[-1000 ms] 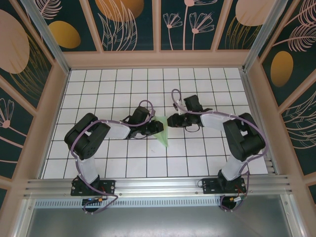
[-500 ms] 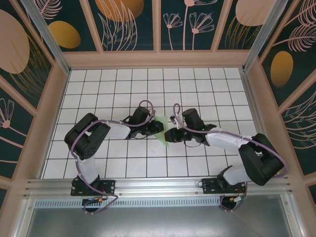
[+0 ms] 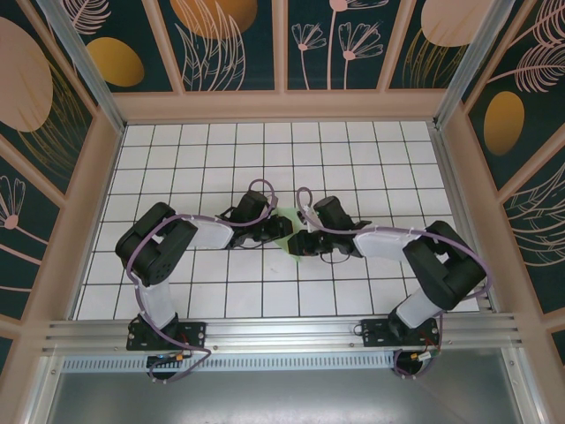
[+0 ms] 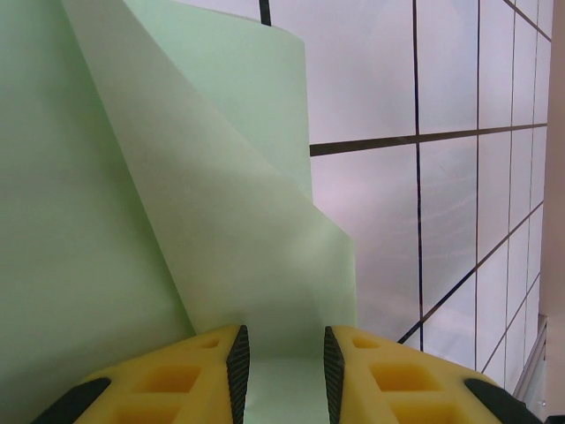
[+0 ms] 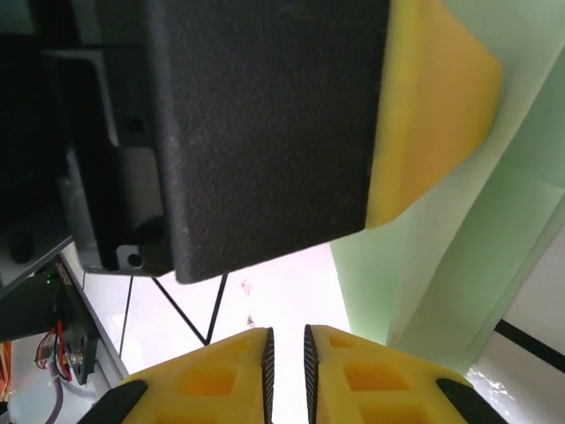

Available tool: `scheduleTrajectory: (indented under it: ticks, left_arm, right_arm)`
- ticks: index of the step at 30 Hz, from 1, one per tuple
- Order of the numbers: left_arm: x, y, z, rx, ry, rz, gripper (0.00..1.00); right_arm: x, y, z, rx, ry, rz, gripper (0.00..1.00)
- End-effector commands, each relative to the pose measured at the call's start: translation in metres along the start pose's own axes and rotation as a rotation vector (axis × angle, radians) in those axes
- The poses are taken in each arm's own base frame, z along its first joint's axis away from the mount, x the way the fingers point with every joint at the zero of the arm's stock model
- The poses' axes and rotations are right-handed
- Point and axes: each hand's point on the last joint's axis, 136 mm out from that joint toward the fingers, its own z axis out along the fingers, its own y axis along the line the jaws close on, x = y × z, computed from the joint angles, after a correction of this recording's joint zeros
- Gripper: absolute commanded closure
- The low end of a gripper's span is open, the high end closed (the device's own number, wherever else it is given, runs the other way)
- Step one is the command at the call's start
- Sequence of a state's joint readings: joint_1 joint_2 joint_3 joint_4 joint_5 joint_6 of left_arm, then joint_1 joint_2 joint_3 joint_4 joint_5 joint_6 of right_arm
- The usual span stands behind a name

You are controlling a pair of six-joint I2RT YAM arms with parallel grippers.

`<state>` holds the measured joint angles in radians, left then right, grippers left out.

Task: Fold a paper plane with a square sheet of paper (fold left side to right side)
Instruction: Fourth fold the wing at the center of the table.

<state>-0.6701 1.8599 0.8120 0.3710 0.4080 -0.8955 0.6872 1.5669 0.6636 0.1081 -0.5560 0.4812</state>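
The pale green paper (image 3: 286,216) lies creased on the white grid table (image 3: 194,159) at mid-table, mostly hidden under both grippers. My left gripper (image 3: 283,228) sits on its left side. In the left wrist view its yellow fingers (image 4: 203,371) stand apart on the paper (image 4: 132,221), green showing in the gap of the left gripper (image 4: 284,344); a folded flap rises ahead. My right gripper (image 3: 297,243) meets it from the right. In the right wrist view the right gripper (image 5: 287,344) keeps a narrow slit with bare table behind, the paper (image 5: 424,256) to its right, the left gripper's finger (image 5: 433,106) above.
Wooden walls (image 3: 88,203) with patterned panels enclose the table on three sides. An aluminium rail (image 3: 282,331) with both arm bases runs along the near edge. Bare grid tiles surround the paper on all sides.
My right gripper has swung left and nearer, onto the paper's lower part, and its jaws have narrowed. The left gripper has stayed in place.
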Motion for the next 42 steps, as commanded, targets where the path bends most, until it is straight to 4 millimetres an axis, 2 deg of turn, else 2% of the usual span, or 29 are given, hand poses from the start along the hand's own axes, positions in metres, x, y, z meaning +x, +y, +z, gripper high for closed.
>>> scheduleTrajectory:
  ticks: [1,32,42]
  left_arm:
    - [0.02,0.052,0.006,-0.18,0.042,-0.043,0.67]
    - [0.021,0.056,0.006,-0.197,0.042,-0.042,0.68]
    - [0.022,0.061,0.007,-0.209,0.044,-0.045,0.67]
  right_arm:
    - [-0.003,-0.006,0.004,0.045,0.007,-0.003,0.79]
    - [0.025,-0.039,0.01,0.145,0.09,0.048,0.79]
    - [0.044,-0.048,0.011,0.175,0.141,0.063,0.82]
